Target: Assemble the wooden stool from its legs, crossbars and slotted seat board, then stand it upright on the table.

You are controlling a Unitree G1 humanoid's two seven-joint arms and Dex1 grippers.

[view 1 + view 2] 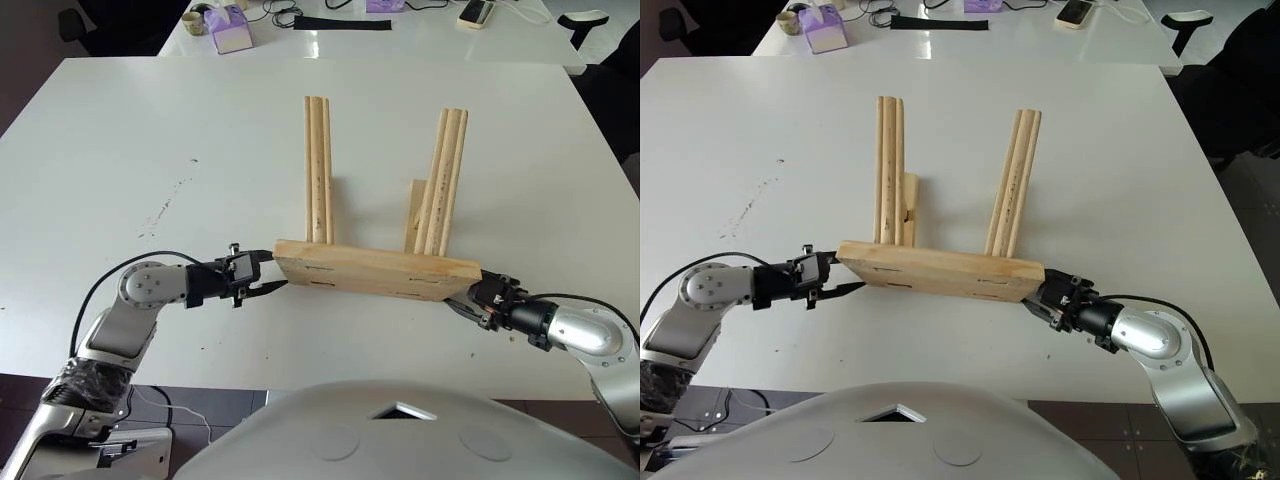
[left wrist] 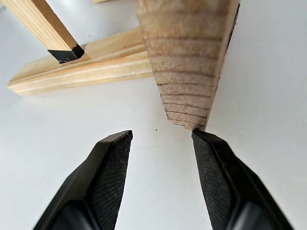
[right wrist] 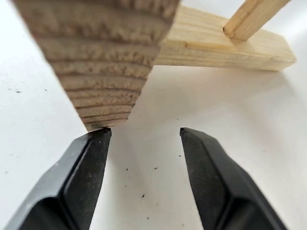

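My left gripper (image 1: 272, 272) sits near the front edge of the worktop (image 1: 120, 130), toward the left. Its fingers are spread, with nothing between them. In the left wrist view, one fingertip (image 2: 204, 139) is just at the lower corner of the seat board (image 1: 375, 270). My right gripper (image 1: 468, 300) is at the board's other end, toward the front right. It is also spread and holds nothing, and one fingertip (image 3: 98, 136) is right under the board's end grain.

The board stands on its long edge, running left to right between the two grippers and close to the front edge. The stool lies on its side. The left legs (image 1: 318, 170) and the right legs (image 1: 442, 180) run from the board toward the far edge, ending well past the middle of the worktop. In the right wrist view, a crossbar (image 3: 254, 14) meets a leg that lies flat on the worktop.

A few dark specks (image 1: 165, 205) mark the left half. On a second table (image 1: 420, 35) beyond the far edge I can see a tissue box (image 1: 228, 28).
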